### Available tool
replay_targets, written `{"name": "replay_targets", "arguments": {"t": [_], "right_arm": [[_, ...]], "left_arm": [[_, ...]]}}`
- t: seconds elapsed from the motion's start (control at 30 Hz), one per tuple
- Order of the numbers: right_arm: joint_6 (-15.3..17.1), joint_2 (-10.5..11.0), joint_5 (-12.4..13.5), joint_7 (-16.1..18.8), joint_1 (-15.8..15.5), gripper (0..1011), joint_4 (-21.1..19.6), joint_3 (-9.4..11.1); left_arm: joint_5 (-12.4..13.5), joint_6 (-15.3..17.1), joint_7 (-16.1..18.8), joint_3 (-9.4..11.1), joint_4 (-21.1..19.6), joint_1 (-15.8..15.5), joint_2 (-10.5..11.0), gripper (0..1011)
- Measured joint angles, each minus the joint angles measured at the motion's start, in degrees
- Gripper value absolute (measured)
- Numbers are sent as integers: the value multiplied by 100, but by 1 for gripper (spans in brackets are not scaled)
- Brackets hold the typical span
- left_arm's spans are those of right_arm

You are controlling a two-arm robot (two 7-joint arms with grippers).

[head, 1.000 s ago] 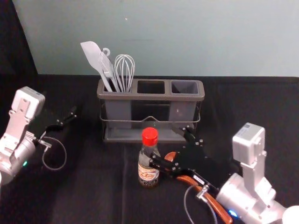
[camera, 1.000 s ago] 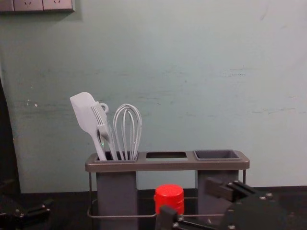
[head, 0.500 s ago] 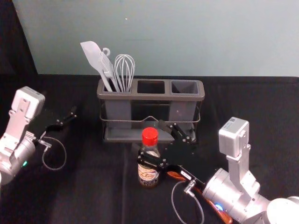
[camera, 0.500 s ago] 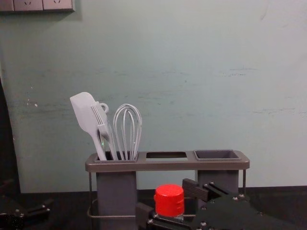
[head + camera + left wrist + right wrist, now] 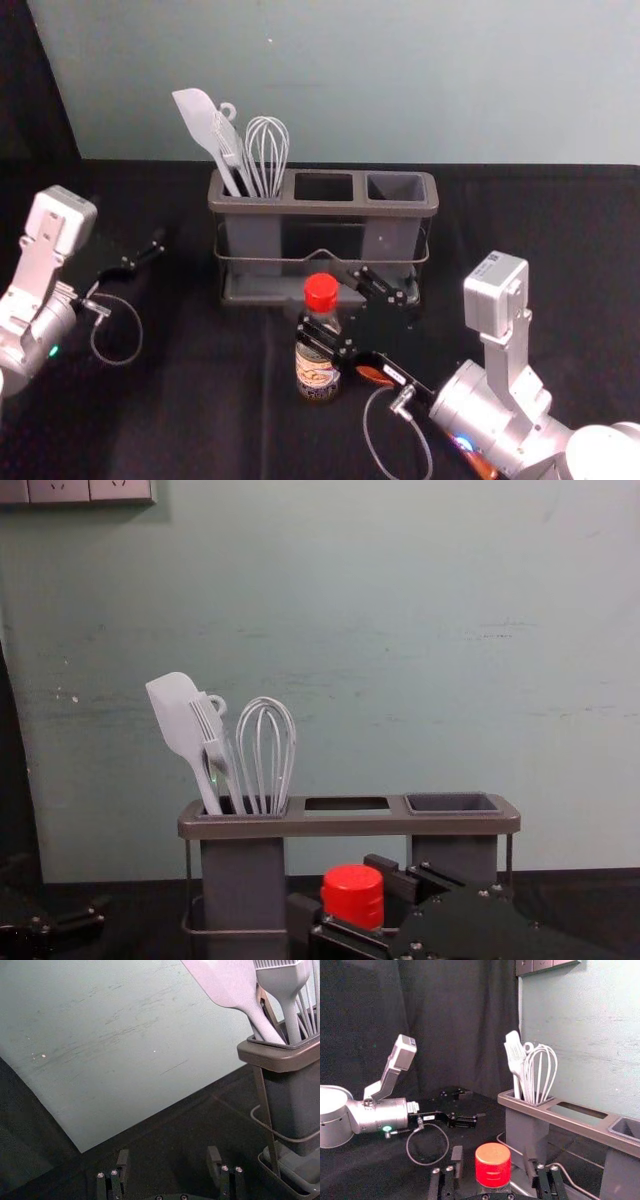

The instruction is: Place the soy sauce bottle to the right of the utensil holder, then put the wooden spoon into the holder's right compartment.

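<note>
Soy sauce bottle (image 5: 317, 368): found upright on the dark tabletop (image 5: 210, 400), just below centre of the head view, in front of the utensil holder (image 5: 325, 209). Its red cap (image 5: 352, 895) is seen at lower centre of the chest view.

Right gripper (image 5: 320, 297): reached in from the lower right of the head view, placed around the bottle's upper part. Fingers are set wide, one to each side; in the right wrist view, gaps are seen between both fingers and the cap.

Wooden spoon (image 5: 481, 464): laid on the table at lower right of the head view, partly hidden under the right arm.

Holder: placed at upper centre. Spatula (image 5: 196, 112), brush (image 5: 230, 150) and whisk (image 5: 268, 150) are held in its left compartment; the right compartment (image 5: 395, 187) is open at the top.

Left gripper (image 5: 128, 222): parked at the left of the head view, fingers spread wide.
</note>
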Motion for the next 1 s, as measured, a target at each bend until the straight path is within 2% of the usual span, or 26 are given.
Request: {"name": "replay_targets", "arguments": {"t": [0.1, 0.13, 0.2, 0.23, 0.43, 0.83, 1.0], "right_arm": [[22, -22, -40, 16, -22, 715, -8, 33], [29, -28, -50, 22, -28, 656, -10, 42], [51, -54, -67, 48, -43, 625, -14, 69], [58, -69, -75, 62, -54, 556, -16, 85], [64, -102, -106, 103, -108, 385, -57, 133], [-46, -74, -11, 130, -374, 381, -469, 319], [-124, -15, 82, 87, -538, 381, -649, 513]], "left_arm": [[0, 0, 0, 0, 0, 0, 0, 1000], [0, 0, 0, 0, 0, 0, 0, 1000], [0, 0, 0, 0, 0, 0, 0, 1000], [0, 0, 0, 0, 0, 0, 0, 1000], [0, 0, 0, 0, 0, 0, 0, 1000], [0, 0, 0, 0, 0, 0, 0, 1000], [0, 0, 0, 0, 0, 0, 0, 1000]]}}
